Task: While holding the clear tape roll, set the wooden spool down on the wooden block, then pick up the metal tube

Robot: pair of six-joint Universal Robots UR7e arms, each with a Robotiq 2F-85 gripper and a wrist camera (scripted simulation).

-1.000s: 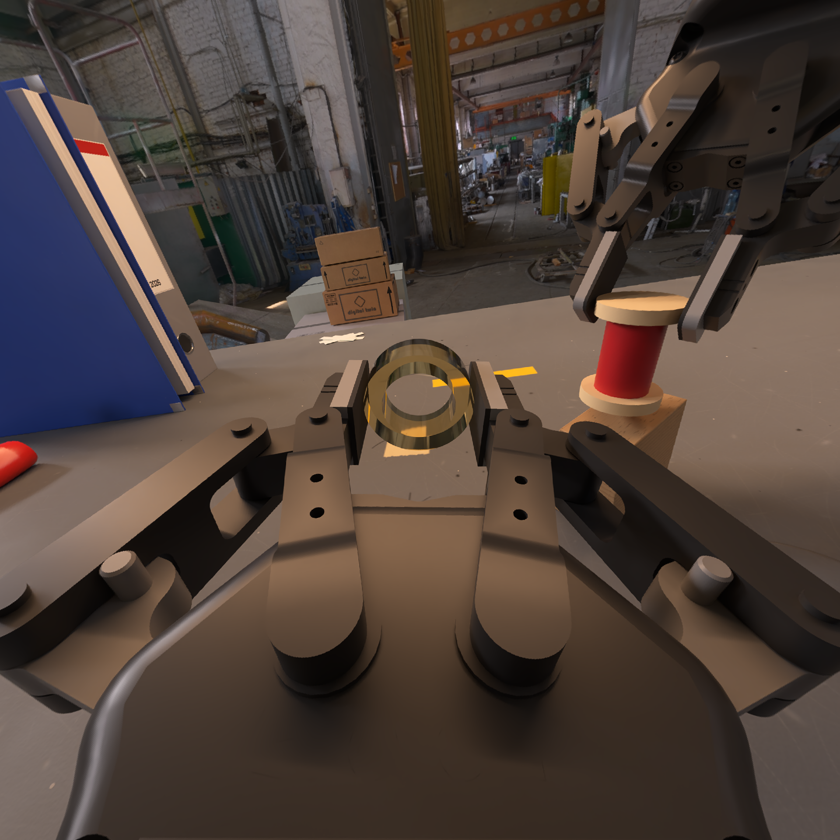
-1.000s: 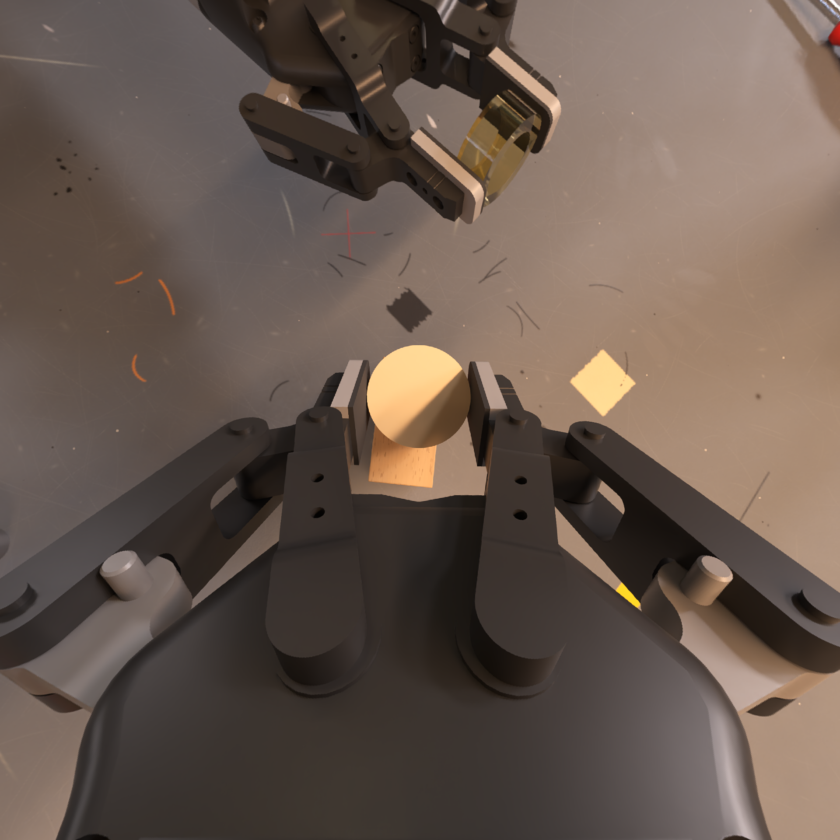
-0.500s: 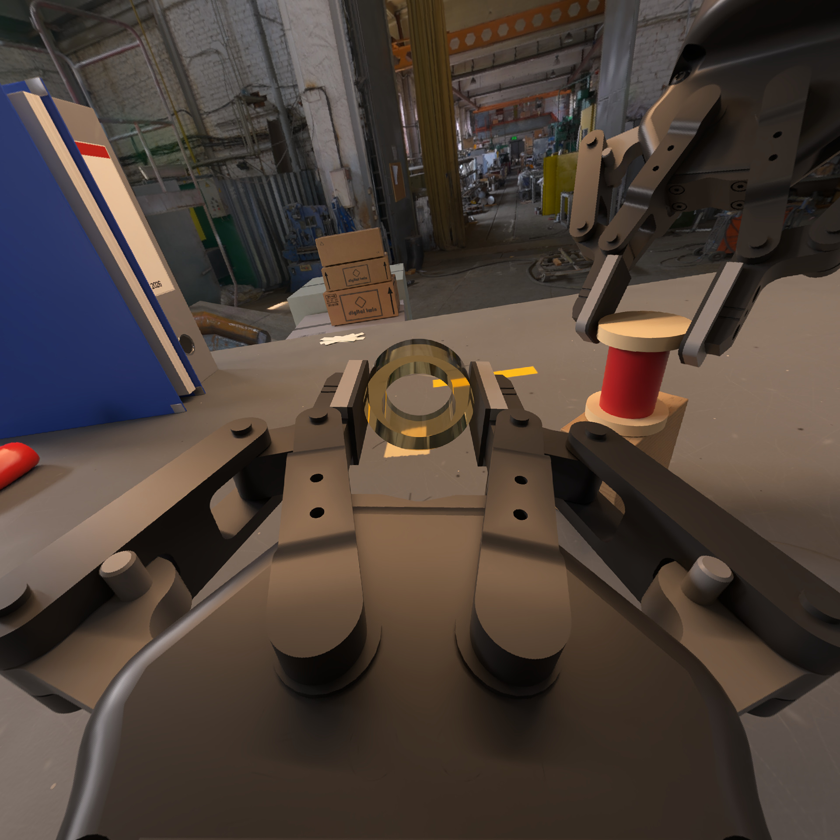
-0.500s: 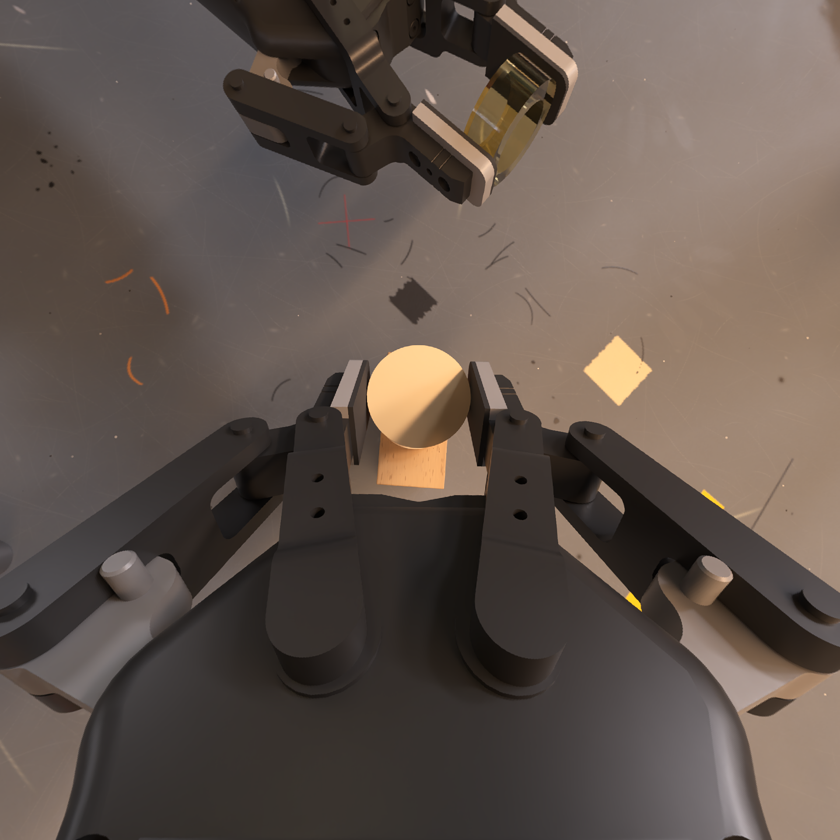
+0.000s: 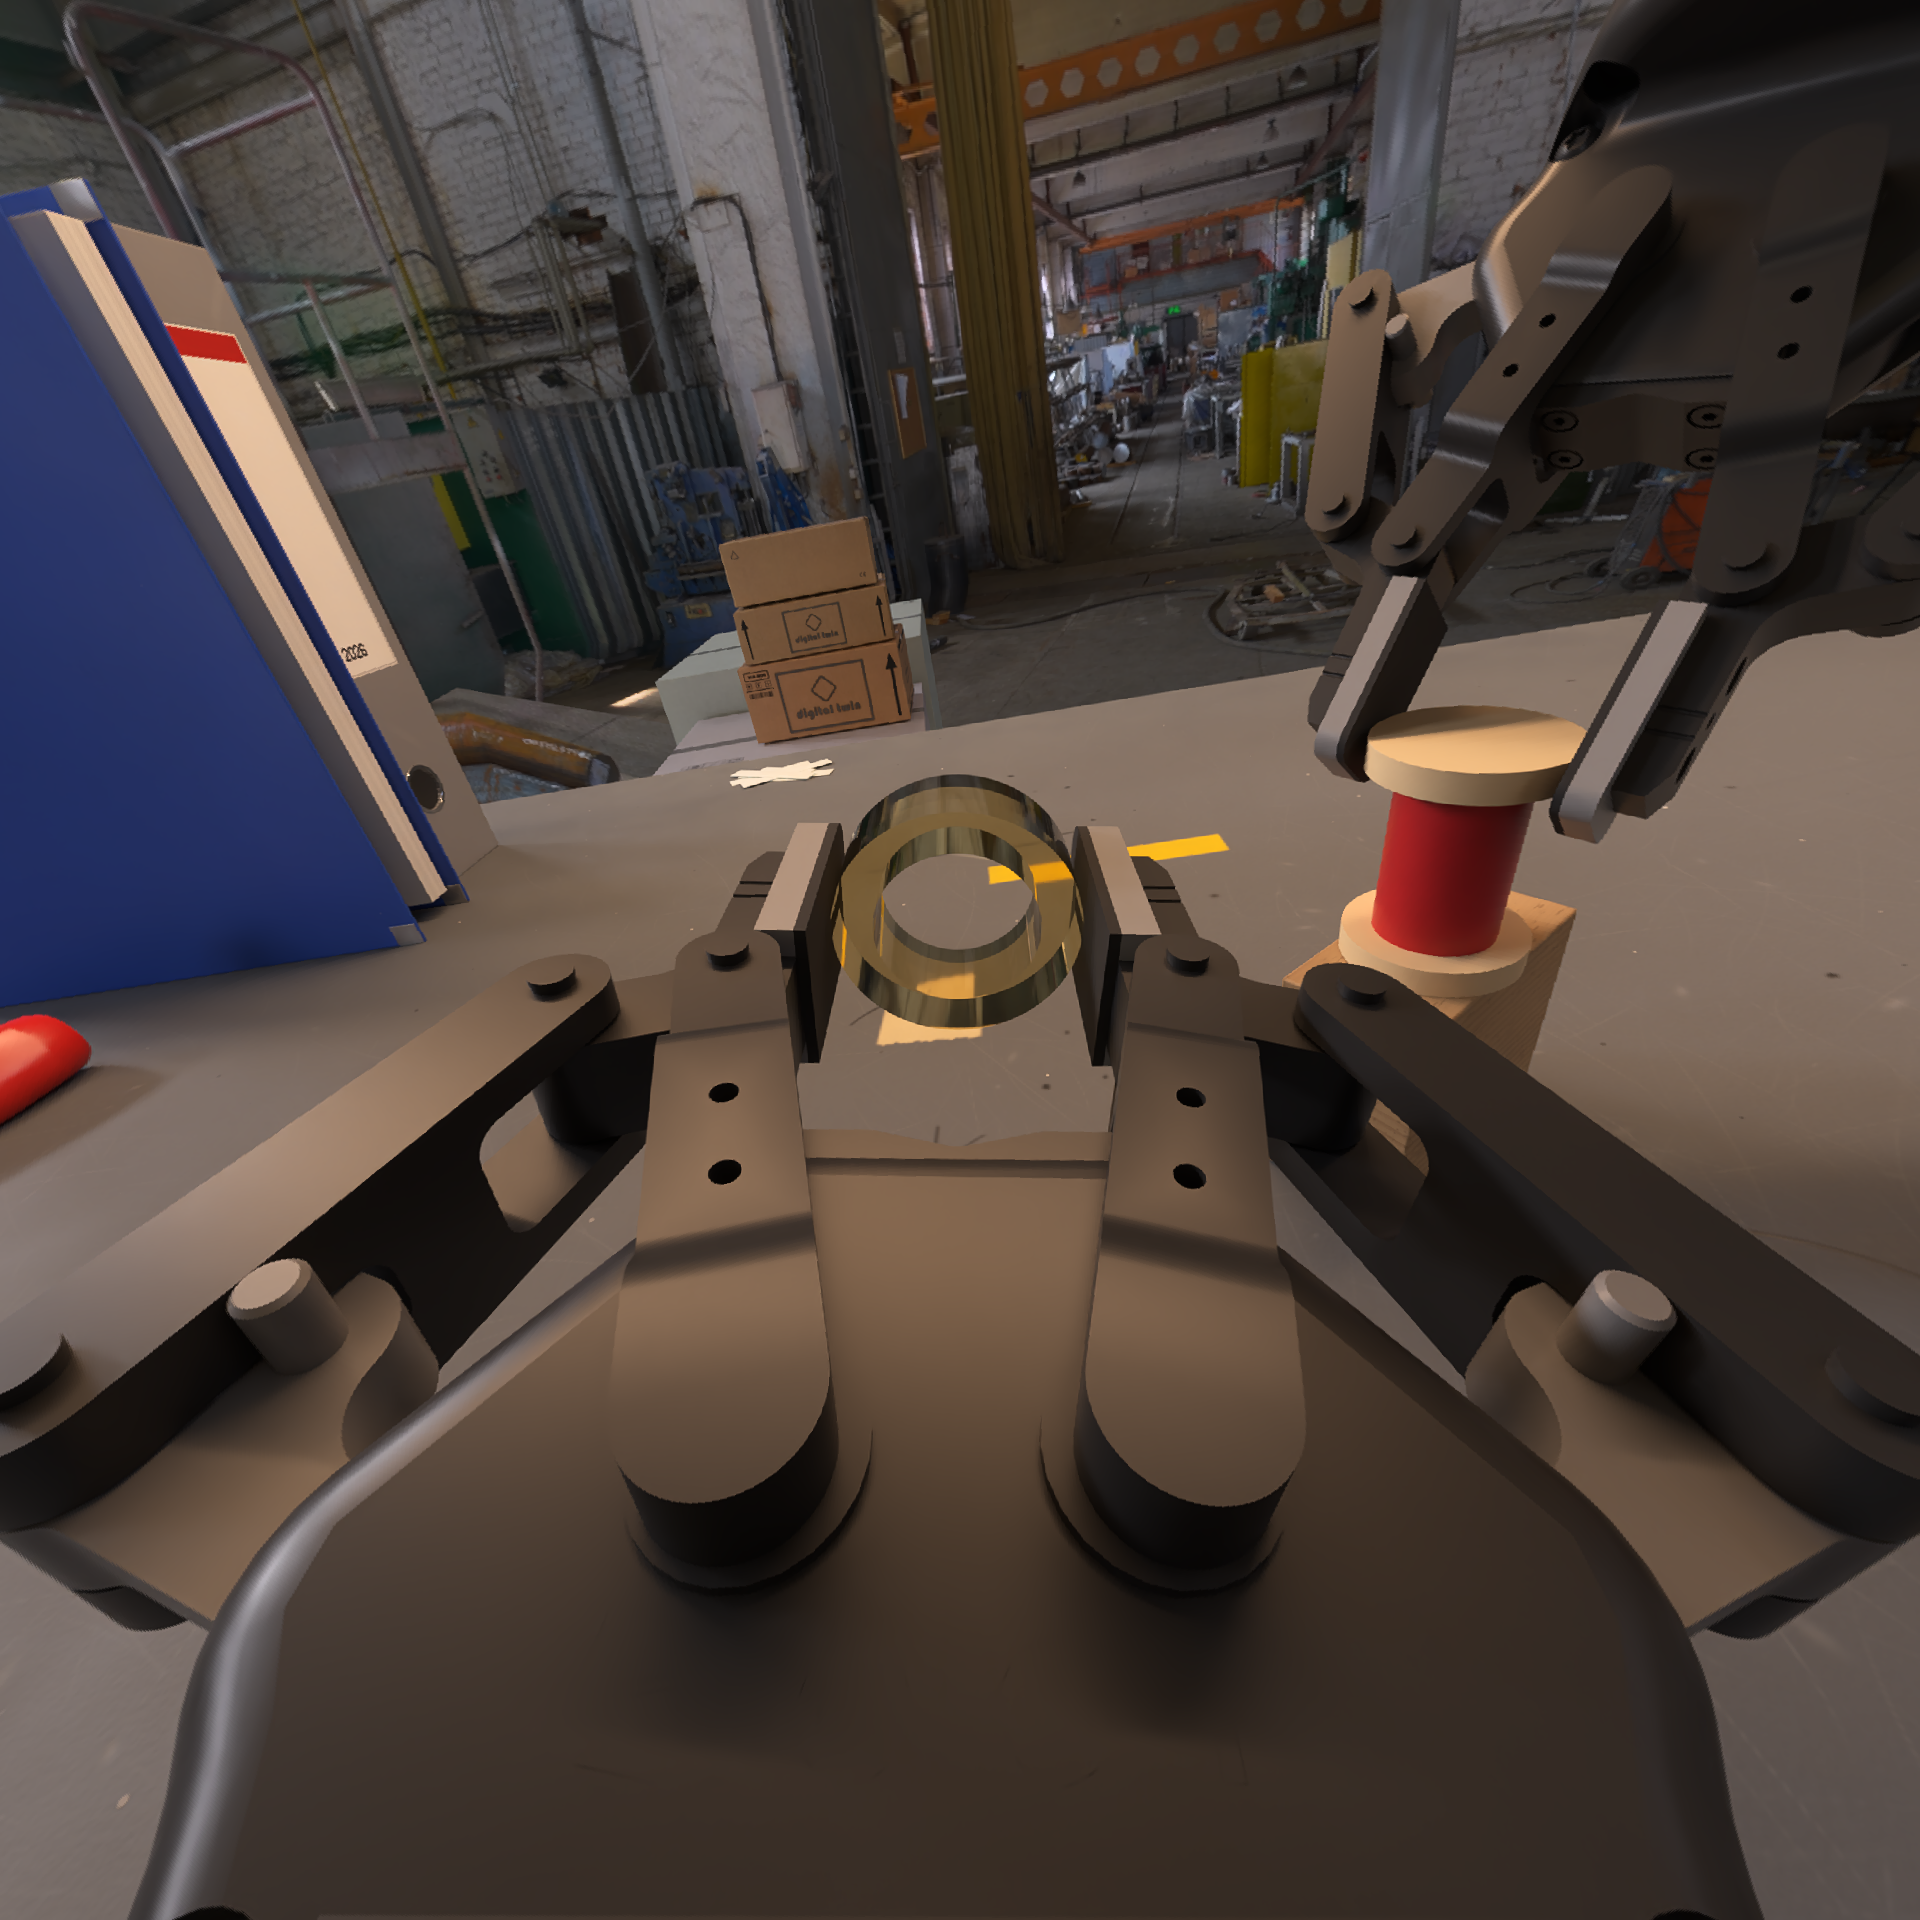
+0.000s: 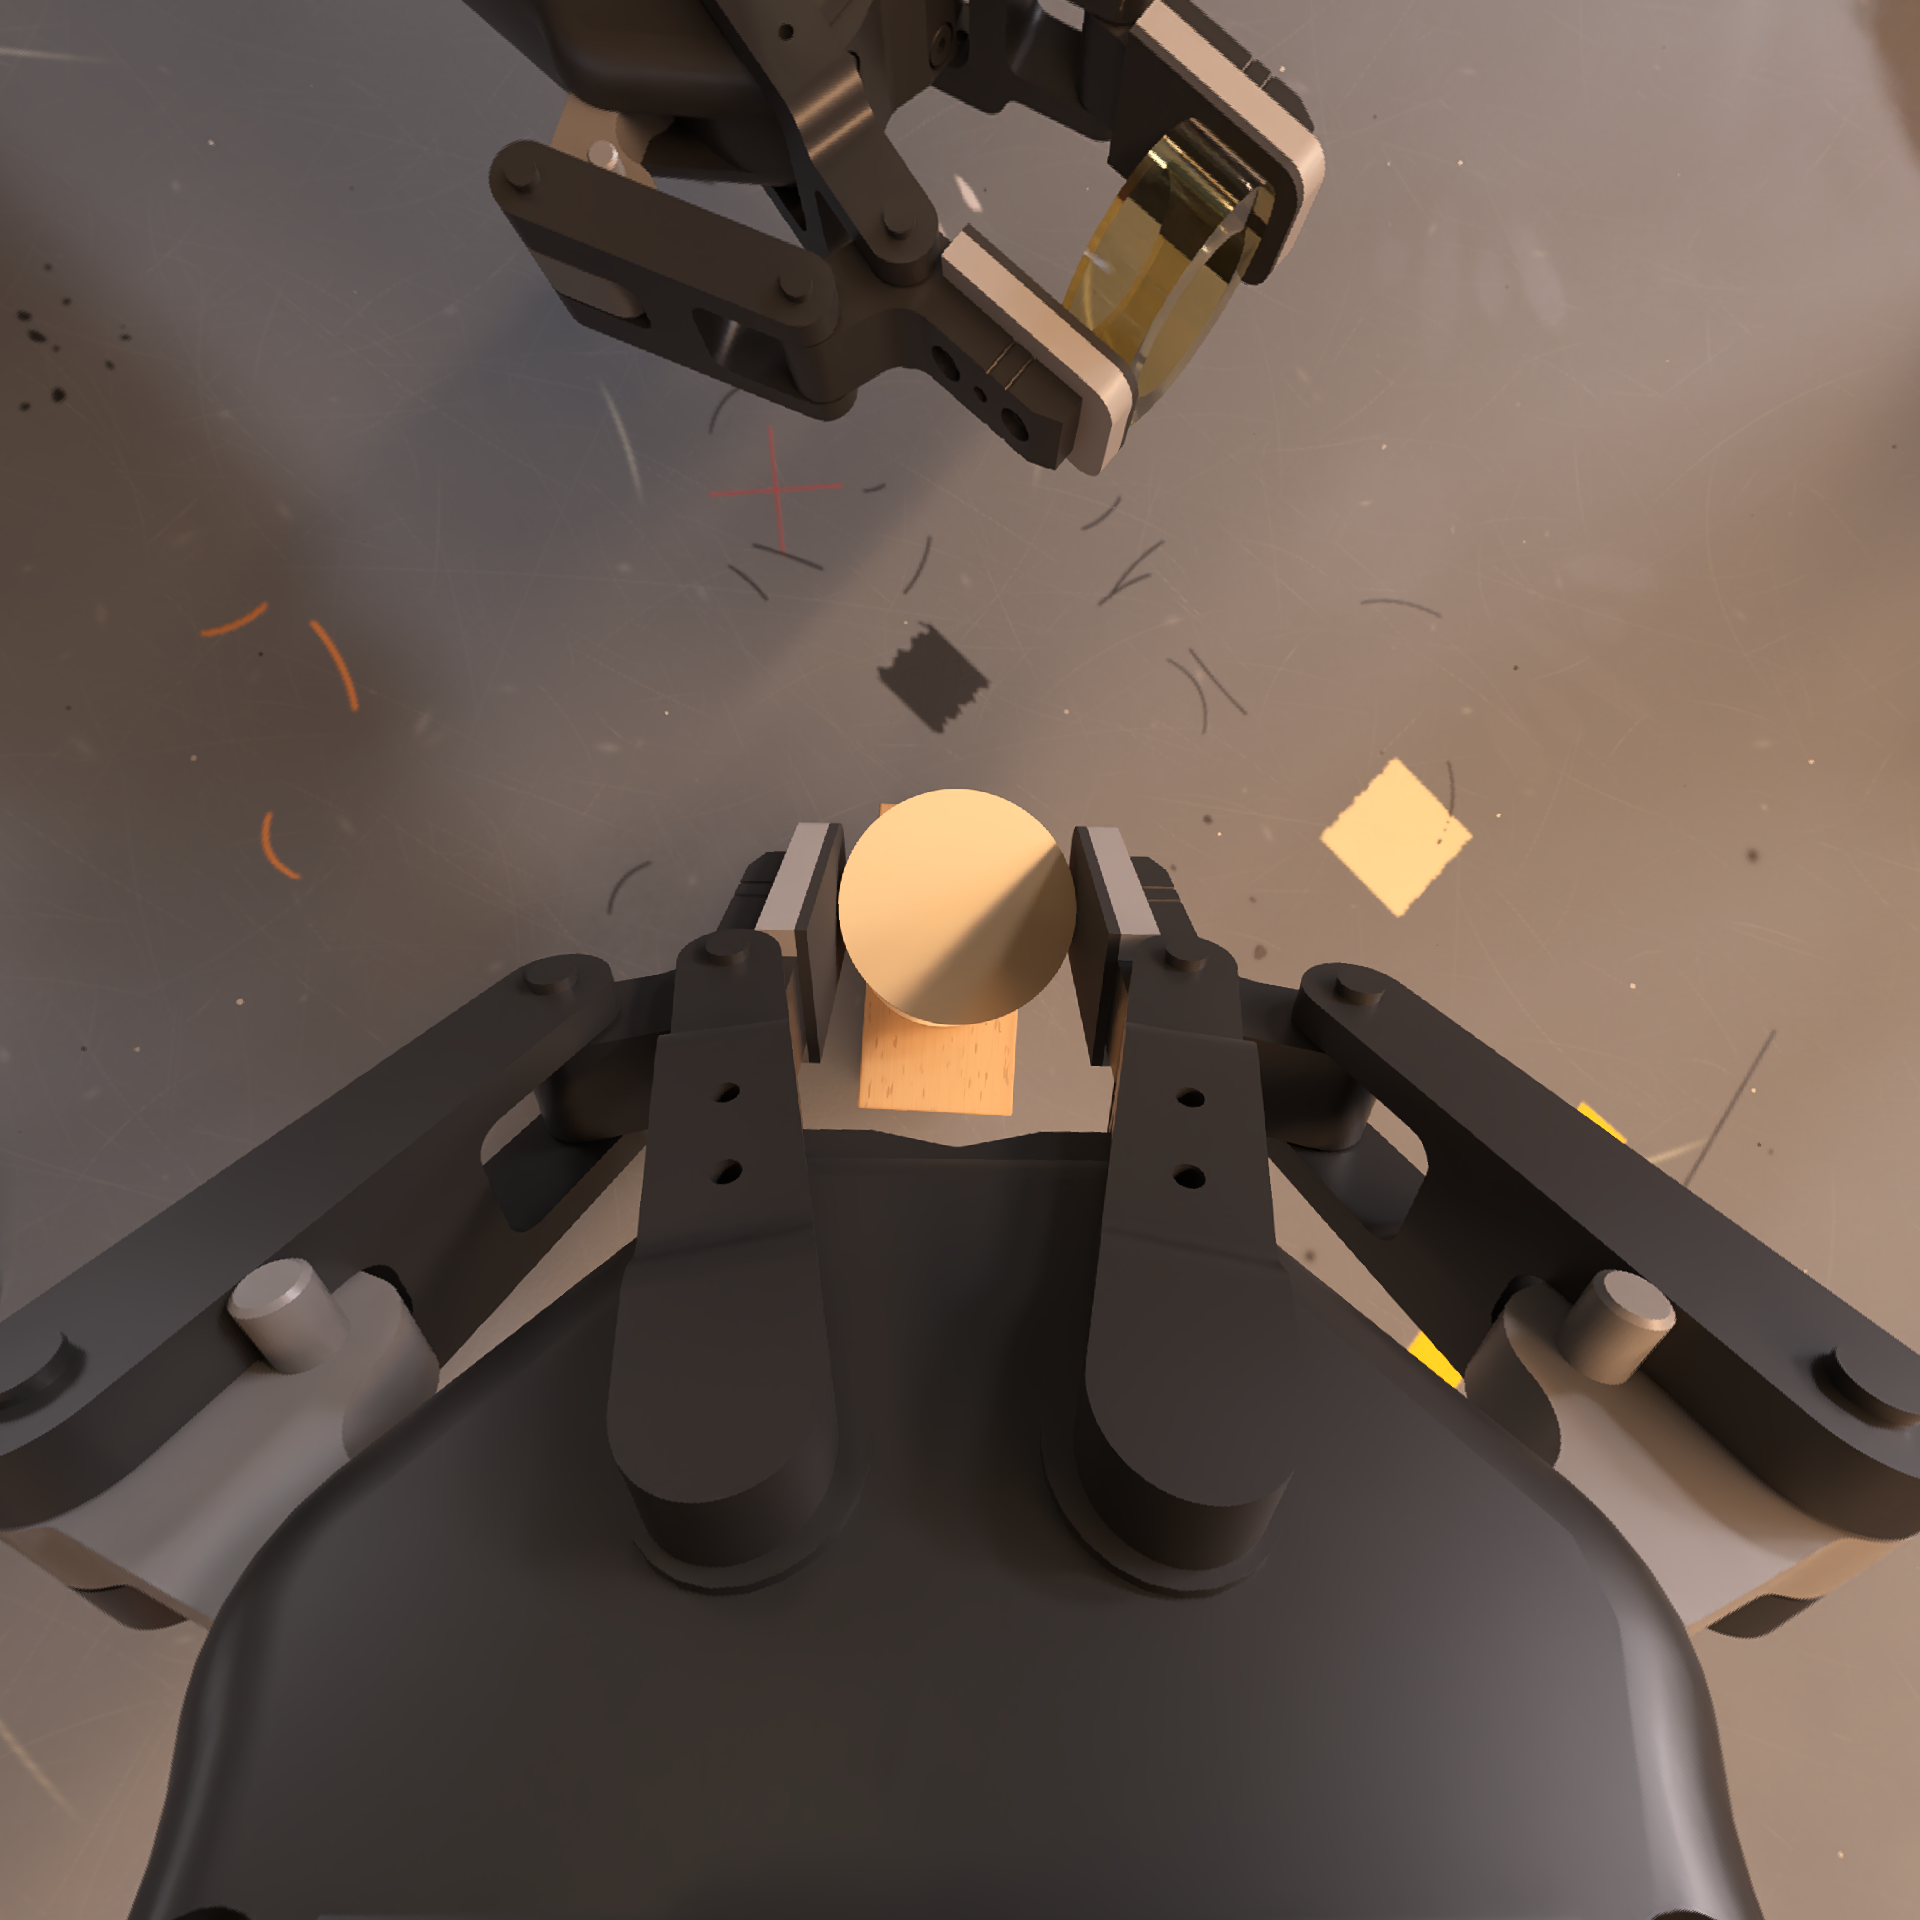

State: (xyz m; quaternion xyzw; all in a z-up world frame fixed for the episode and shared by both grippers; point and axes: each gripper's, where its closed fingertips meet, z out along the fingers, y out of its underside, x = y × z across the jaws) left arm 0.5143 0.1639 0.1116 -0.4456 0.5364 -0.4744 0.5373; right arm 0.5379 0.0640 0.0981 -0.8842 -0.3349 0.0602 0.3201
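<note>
My left gripper is shut on the clear yellowish tape roll and holds it above the table; both also show in the right wrist view, gripper and roll. My right gripper is shut on the top flange of the wooden spool, which has a red core. The spool stands upright with its lower flange on the wooden block. From above, the spool's top disc sits between my right pads, with the block under it. No metal tube shows on the table in either view.
A blue binder leans at the left and a red object lies at the left edge. Yellow marks are on the grey table. The table's far edge runs behind the tape roll.
My right gripper has come down a little with the spool, whose base now rests on the block. My left gripper and the tape roll have held still.
</note>
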